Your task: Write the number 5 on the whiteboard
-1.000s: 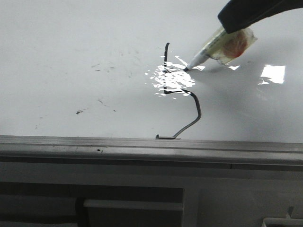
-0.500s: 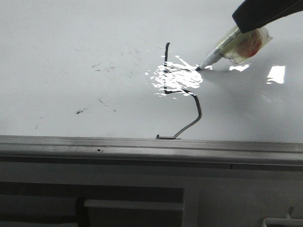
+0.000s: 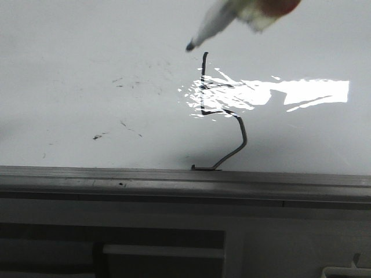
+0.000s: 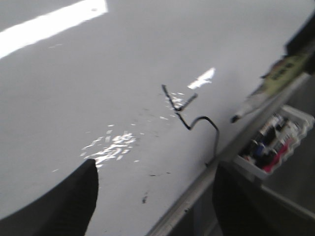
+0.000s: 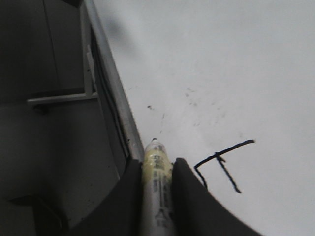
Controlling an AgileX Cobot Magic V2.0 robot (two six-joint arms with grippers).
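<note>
The number 5 (image 3: 223,110) is a thin black line on the glossy whiteboard (image 3: 87,46), its tail ending at the near grey rim (image 3: 185,176). A white marker (image 3: 217,20) hangs above the board. Its dark tip is off the surface, just left of the top of the upright. My right gripper (image 5: 156,172) is shut on the marker (image 5: 156,184), with the 5 (image 5: 221,162) beside it; the gripper itself is out of the front view. My left gripper (image 4: 154,166) is open and empty over the board's near edge. It sees the 5 (image 4: 189,120) and the marker (image 4: 261,96).
Bright glare (image 3: 290,92) lies across the bar of the 5. Small dark smudges (image 3: 98,136) mark the board's left part. A clear tray (image 4: 273,142) of markers sits beyond the rim in the left wrist view. Grey framework (image 3: 162,249) lies below the rim.
The marker has lifted off the board at the right end of the bar and swung up and left. The black right gripper has left the front view. The glare patch has widened.
</note>
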